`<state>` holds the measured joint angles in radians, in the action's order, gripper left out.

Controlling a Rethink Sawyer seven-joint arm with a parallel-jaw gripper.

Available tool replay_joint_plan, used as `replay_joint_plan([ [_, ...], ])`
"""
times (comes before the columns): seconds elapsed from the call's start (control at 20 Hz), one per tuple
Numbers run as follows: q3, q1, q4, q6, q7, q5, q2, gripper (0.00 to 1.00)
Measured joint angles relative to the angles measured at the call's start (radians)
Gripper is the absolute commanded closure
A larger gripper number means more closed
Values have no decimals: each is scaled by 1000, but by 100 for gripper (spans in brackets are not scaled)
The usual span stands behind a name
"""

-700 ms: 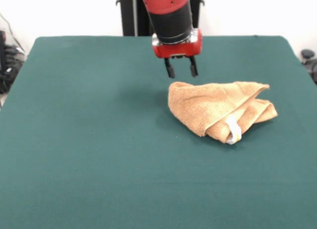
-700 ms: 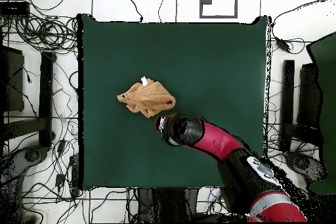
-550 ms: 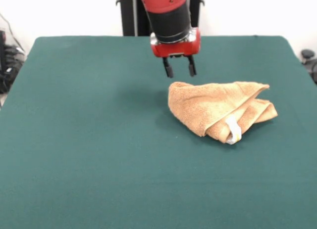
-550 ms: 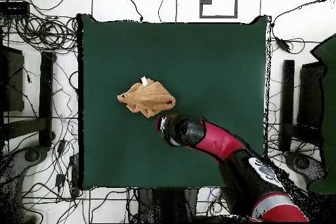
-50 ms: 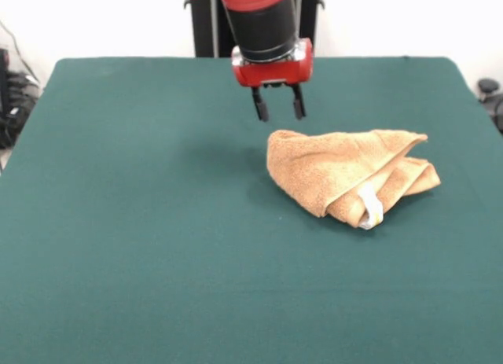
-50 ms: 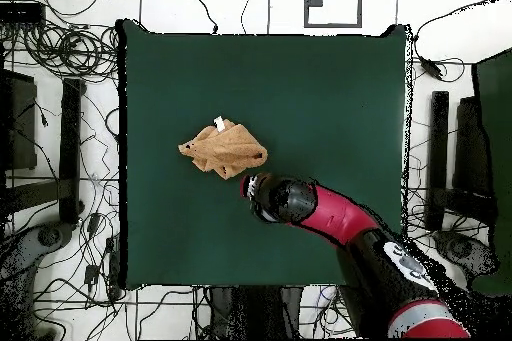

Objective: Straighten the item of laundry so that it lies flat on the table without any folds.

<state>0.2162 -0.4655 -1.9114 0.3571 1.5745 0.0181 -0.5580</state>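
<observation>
The item of laundry [image 5: 346, 174] is an orange-tan terry towel lying folded into a bunched wedge, right of centre on the green table [image 5: 141, 222]. A white label [image 5: 370, 206] sticks out at its near edge. In the overhead view the towel [image 6: 224, 149] lies left of centre. My gripper [image 5: 277, 107] hangs open and empty above the table, just behind the towel's left corner, apart from it. From above, the gripper [image 6: 254, 186] sits just below the towel's lower right edge.
Cables [image 6: 60, 47] and stands [image 6: 70, 147] lie on the floor around the table in the overhead view. A dark object [image 5: 489, 89] sits past the table's right edge in the front view.
The gripper has drawn slightly back from the towel, staying open. The towel has not moved.
</observation>
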Motion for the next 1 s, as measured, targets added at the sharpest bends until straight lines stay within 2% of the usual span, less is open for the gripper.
replay_joint_plan([
  [0.6, 67, 20, -13, -153, 0, 23, 82, 0],
  [1.0, 100, 73, -36, -227, 4, 66, 142, 0],
])
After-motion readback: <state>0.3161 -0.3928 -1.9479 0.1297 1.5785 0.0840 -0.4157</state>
